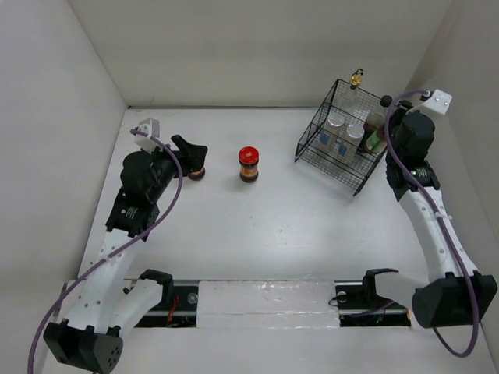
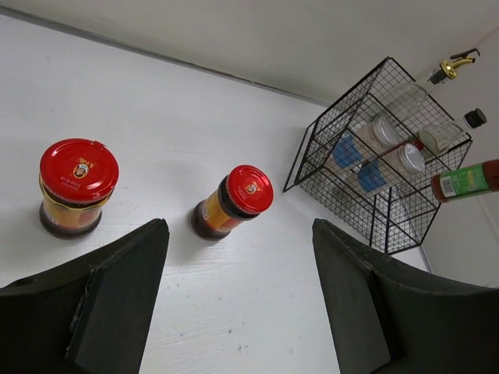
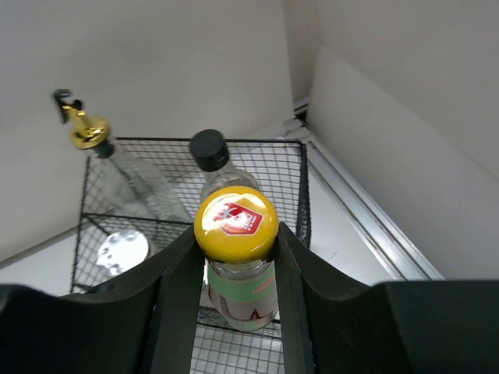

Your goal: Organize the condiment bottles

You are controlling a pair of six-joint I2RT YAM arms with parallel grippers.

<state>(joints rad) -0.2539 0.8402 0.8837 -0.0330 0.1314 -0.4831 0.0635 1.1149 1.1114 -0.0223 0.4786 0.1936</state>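
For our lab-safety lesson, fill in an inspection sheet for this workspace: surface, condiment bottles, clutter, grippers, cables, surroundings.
Surface: white table, with a wire basket at the far right.
Job's things: red-lidded centre jar and left jar stand outside the basket; two silver-lidded shakers, gold-capped bottle and black-capped bottle are inside it.
Clutter: nothing seen.
Grippers: left gripper open, beside the left jar; right gripper shut on the yellow-capped bottle at the basket.
Cables: a purple cable loops along each arm.
Surroundings: plain white walls.
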